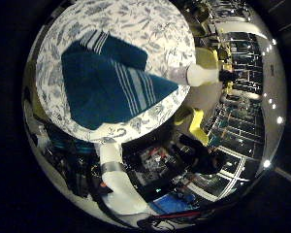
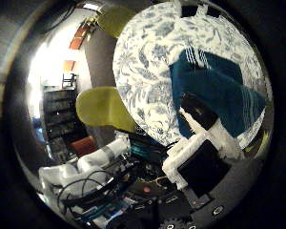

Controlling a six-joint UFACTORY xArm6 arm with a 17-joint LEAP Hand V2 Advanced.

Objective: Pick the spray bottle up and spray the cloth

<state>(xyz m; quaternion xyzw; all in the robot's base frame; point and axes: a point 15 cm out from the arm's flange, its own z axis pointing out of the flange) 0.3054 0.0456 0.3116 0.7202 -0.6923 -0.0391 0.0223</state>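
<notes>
A folded dark teal cloth with white stripes (image 1: 106, 80) lies spread on the round floral-clothed desk (image 1: 150, 29), ready for spraying. The white spray bottle (image 1: 201, 74) stands at the desk's edge, ungrasped; the hand (image 2: 200, 143) hangs relaxed, empty.

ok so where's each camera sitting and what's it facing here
Little finger side palm view: on the palm, looking down at the round patterned table and the blue striped cloth; a spray bottle at the table's edge; the white arm shows.
Thumb side palm view: same palm, facing the table, with a yellow chair beside it; the hand, white and black, reaches in over the cloth.
Shared: the table and the cloth.
</notes>
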